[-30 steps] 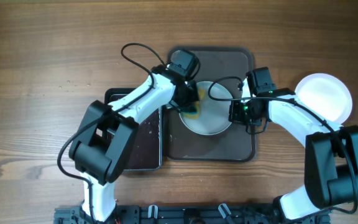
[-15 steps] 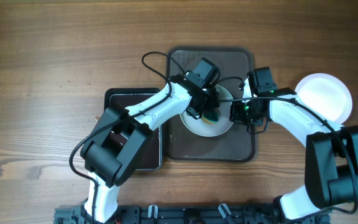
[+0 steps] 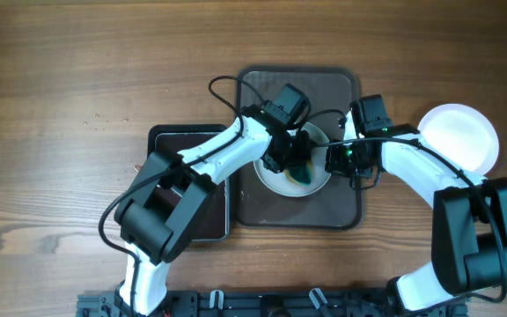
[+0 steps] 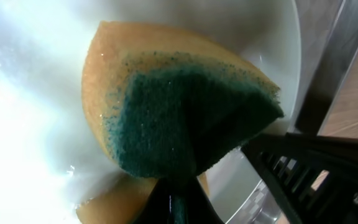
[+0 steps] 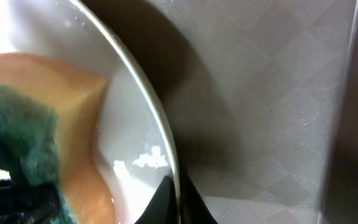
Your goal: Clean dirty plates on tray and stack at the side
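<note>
Left gripper point(image 3: 296, 167) clamped shut, right gripper point(image 3: 329, 159) pinched shut, both arms angled inward

left gripper point(image 3: 296, 165) and sponge point(image 3: 303, 174), from left rim of the plate point(image 3: 275, 182) to its centre

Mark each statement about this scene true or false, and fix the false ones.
1. The left gripper holds a sponge on a plate. True.
2. The right gripper is open. False: it is shut on that plate's rim.
3. A second plate lies on the table, right of the tray. True.
4. The sponged plate sits on the table. False: it sits in the tray.
</note>
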